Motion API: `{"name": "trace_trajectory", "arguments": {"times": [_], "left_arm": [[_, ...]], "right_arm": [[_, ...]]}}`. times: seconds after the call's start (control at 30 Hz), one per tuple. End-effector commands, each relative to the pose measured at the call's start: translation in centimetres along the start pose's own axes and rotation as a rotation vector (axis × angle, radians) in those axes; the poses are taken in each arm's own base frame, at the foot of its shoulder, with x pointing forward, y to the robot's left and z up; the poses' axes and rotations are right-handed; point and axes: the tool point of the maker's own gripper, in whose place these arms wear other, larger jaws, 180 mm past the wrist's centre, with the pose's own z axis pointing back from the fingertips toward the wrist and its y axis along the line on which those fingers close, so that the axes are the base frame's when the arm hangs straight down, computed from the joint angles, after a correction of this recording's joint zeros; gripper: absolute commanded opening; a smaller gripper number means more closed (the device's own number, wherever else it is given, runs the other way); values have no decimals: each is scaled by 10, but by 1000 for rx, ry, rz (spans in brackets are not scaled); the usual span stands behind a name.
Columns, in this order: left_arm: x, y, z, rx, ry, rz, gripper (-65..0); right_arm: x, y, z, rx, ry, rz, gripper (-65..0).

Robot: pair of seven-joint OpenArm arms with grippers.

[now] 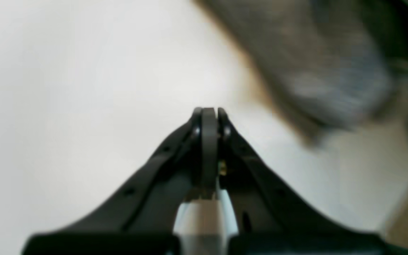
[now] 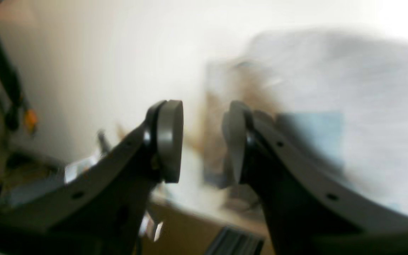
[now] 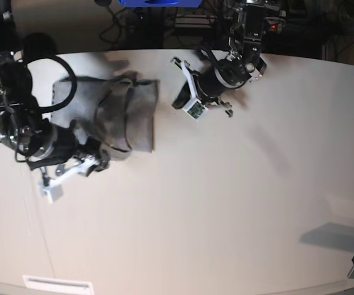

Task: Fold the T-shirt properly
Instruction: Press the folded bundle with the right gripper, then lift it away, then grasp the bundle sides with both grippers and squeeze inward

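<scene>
- Closest to the lens in the left wrist view: left claw point(image 1: 209, 112), jaws pressed together, nothing between them, only bare table point(image 1: 66, 106) under the tips.
- T-shirt point(image 3: 118, 117) lies bunched in a rough grey lump at the far-left part of the table in the base view. Top layer is rumpled, edges not squared. Judgement: fold is not finished, or at least not tidy.
- Long axis of the lump runs roughly across the table's width in the base view, towards the far edge. No lettering visible.
- Right claw point(image 2: 204, 141) is parted with a clear gap, holding nothing. The shirt point(image 2: 331, 88) shows as a blurred grey mass ahead and to one side of the tips in the right wrist view.
- Right claw point(image 3: 94, 161) sits just beside the shirt's near edge in the base view, touching or nearly so; cannot tell which.
- Left claw point(image 3: 178, 83) is near the shirt's other side, apart from it. The left wrist view shows the shirt point(image 1: 313, 71) up and to the right of the tips.
- Key relation: the shirt sits between the two arms, with the right arm nearer and already open. Judgement: the next grab falls to the right arm on the near edge; the left has to open first.
- Both wrist views are motion-blurred, so fine cloth edges are unreadable.
</scene>
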Motion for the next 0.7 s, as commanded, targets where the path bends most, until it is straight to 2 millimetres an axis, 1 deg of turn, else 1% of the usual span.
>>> {"name": "trace_trajectory", "arguments": {"times": [0.0, 0.07, 0.13, 0.2, 0.27, 0.4, 0.43, 0.47, 0.57, 0.67], "left_arm": [[-45, -4, 8, 7, 208, -49, -650], [-38, -5, 10, 13, 189, -60, -650], [-34, -1, 10, 22, 182, -63, -650], [-32, 2, 9, 32, 179, -64, -650], [-26, 5, 8, 40, 169, -67, -650], [-26, 8, 5, 41, 170, -66, -650], [-22, 11, 4, 44, 160, -68, -650], [-15, 15, 3, 49, 146, -73, -650], [-6, 22, 1, 60, 128, -85, -650], [6, 31, -3, 74, 110, -96, -650]], "right_arm": [[24, -11, 13, -27, -82, 1, -434], [43, -38, 26, -88, -161, -32, -434], [50, -60, 32, -154, -199, -43, -434], [46, -75, 31, -210, -202, -41, -434], [35, -87, 27, -252, -197, -48, -434], [18, -100, 19, -322, -237, -53, -434], [15, -102, 17, -337, -241, -53, -434], [12, -101, 15, -343, -246, -43, -434], [6, -100, 12, -350, -246, -5, -434], [-1, -94, 7, -331, -235, -12, -434]]}}
